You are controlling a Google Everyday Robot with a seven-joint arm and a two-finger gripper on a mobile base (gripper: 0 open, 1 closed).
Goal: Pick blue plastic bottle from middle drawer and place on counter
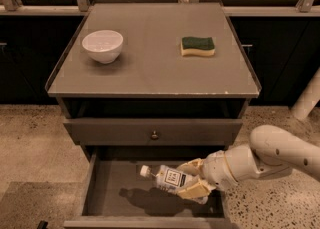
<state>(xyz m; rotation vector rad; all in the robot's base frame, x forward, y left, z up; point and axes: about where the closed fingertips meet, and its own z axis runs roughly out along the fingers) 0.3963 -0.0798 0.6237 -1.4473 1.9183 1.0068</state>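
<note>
Below desk [150, 80] front edge, in open middle drawer [107, 200]: hand [190, 179] grips base end of blue plastic bottle [167, 177], cap pointing left; shadow beneath suggests it hangs just off floor.
Risks: off-centre hold may let bottle pivot or slip; straight lift may strike closed drawer front [115, 132] or desk front lip overhead.
Bottle clear, faintly bluish; white cap, white label, dark print.
Farther: bowl [102, 45] toward left edge, sponge [198, 46] toward right edge; placing near either risks bump.

white bowl [102, 46] upright at left, green-and-yellow sponge [198, 46] lying flat well apart to its right, closed grey drawer front [110, 132] with small round knob [154, 135], speckled beige floor [30, 143], metal rail [40, 7] along the back
</note>
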